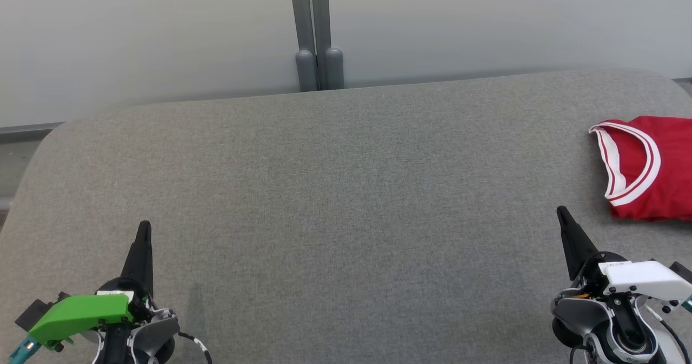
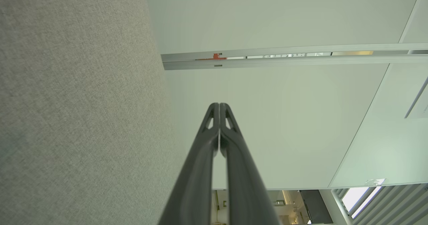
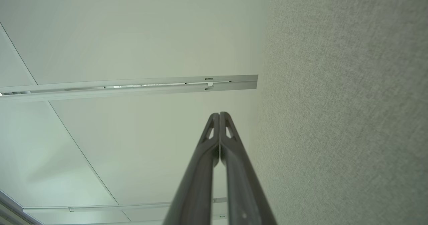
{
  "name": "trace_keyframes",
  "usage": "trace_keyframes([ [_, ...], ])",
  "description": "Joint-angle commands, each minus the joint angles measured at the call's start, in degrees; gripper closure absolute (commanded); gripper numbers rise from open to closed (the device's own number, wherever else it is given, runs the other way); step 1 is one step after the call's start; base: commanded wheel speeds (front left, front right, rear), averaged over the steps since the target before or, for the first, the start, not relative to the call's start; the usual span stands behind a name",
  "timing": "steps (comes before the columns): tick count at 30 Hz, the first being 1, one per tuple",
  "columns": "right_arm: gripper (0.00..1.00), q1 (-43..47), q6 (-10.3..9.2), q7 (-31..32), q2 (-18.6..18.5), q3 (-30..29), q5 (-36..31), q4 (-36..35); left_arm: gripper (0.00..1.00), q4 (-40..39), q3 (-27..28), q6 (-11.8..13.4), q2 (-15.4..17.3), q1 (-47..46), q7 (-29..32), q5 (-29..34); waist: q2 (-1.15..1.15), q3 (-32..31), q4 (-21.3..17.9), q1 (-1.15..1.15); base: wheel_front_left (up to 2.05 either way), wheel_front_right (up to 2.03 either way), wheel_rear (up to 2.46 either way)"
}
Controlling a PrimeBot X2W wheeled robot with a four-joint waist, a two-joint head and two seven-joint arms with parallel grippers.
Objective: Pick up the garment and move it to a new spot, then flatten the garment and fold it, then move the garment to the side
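The right gripper (image 1: 562,211) hung just beside the garment (image 1: 654,164), the left gripper (image 1: 144,226) well apart from it; both pointed forward, clenched tight on nothing.

Red fabric garment (image 1: 667,169), its collar band white with thin red stripes; plain mid-grey woven-cloth table (image 1: 346,202); left gripper (image 1: 144,227) black-fingered with bright green cover; right gripper (image 1: 562,212) black-fingered with white cover; smooth pale grey-white wall (image 1: 162,39).
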Motion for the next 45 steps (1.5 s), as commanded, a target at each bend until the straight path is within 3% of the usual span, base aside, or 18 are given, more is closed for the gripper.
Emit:
trace_keyframes([
  [1, 1.0, -0.3, 0.04, 0.2, -0.1, -0.1, 0.4, 0.1, 1.0, -0.1, 0.2, -0.3, 0.4, -0.7, 0.2, 0.0, 0.0, 0.0, 0.0, 0.0, 0.0, 0.0, 0.0],
  [45, 1.0, -0.3, 0.04, 0.2, -0.1, -0.1, 0.4, 0.1, 1.0, -0.1, 0.1, -0.3, 0.4, -0.7, 0.2, 0.0, 0.0, 0.0, 0.0, 0.0, 0.0, 0.0, 0.0],
])
